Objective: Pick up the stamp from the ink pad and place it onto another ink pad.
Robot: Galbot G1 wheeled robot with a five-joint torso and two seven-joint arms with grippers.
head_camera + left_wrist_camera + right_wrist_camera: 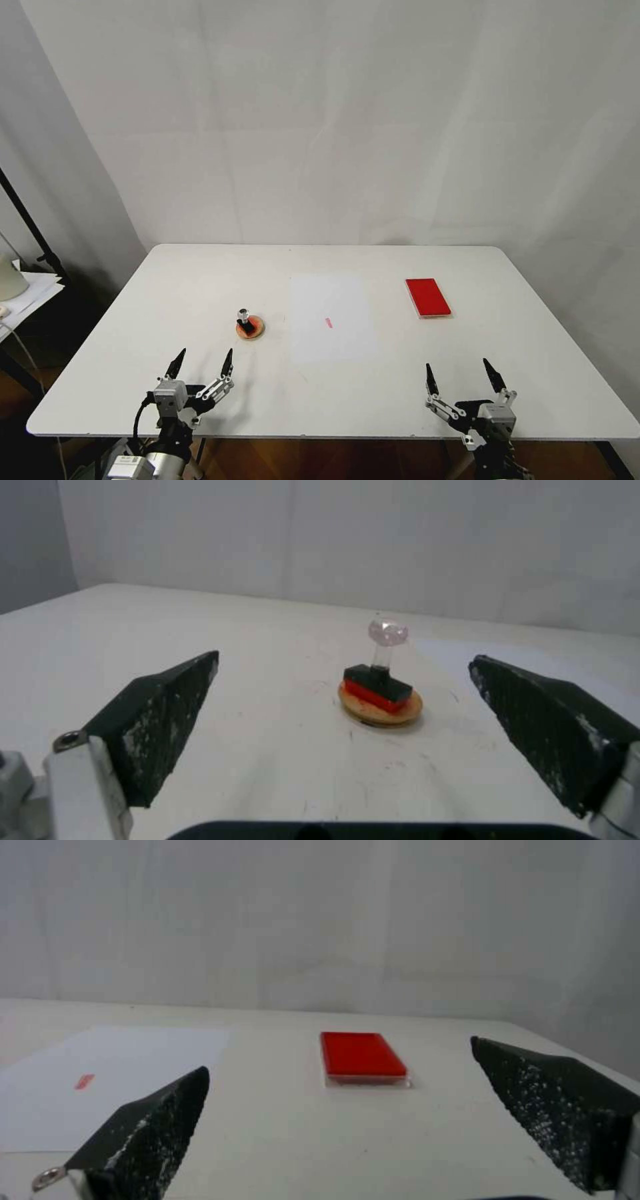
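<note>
While both arms reach up from the near edge of the white table, the left gripper hovers low over the near left part of the tabletop with its two black fingers spread wide, holding nothing. The right gripper sits in a matching pose near the front right, its jaws likewise apart and empty.

The stamp stands upright on the small round pad (tan rim, orange-red centre), a little beyond the left gripper and apart from it. In the left wrist view the stamp shows a black block base with a red underside resting on the disc, a thin clear stem and a shiny round knob on top.

The red rectangular ink pad lies flat on the right half of the table, beyond the right gripper, with nothing on it. Between the two pads lies a sheet of white paper bearing a small red mark.
</note>
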